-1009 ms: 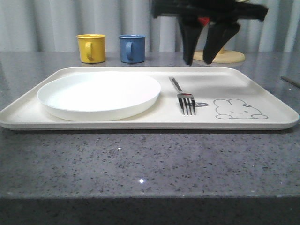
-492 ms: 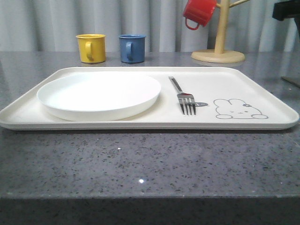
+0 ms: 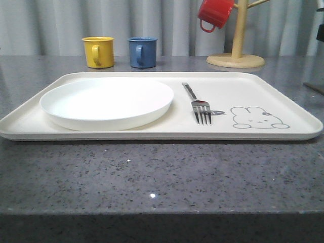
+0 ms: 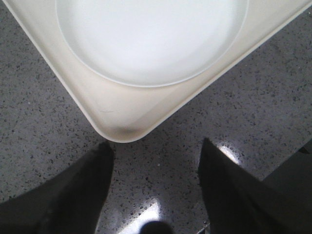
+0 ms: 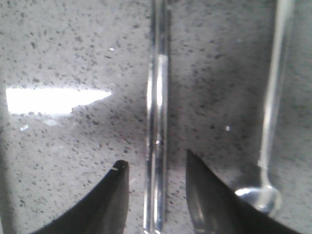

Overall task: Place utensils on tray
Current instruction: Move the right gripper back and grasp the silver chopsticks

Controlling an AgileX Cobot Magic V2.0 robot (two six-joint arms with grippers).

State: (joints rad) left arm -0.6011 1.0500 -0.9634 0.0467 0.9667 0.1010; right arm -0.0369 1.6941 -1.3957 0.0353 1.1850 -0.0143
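A silver fork (image 3: 200,107) lies on the cream tray (image 3: 283,104), tines toward the front, between the white plate and the rabbit drawing (image 3: 258,117). In the right wrist view a pair of flat metal chopsticks (image 5: 157,97) lies on the grey counter. My right gripper (image 5: 155,158) is open, with one finger on each side of them. A long-handled spoon (image 5: 270,112) lies beside them, outside the fingers. My left gripper (image 4: 155,145) is open and holds nothing, over bare counter just off a rounded corner of the tray (image 4: 122,124).
A round white plate (image 3: 107,103) fills the tray's left half. Behind the tray stand a yellow mug (image 3: 98,51) and a blue mug (image 3: 142,52). A wooden mug tree (image 3: 237,45) with a red mug (image 3: 214,13) is at the back right.
My right gripper hung open above the tray behind the fork a second ago. It has since swung off to the right, out of the front view. The fork has not moved.
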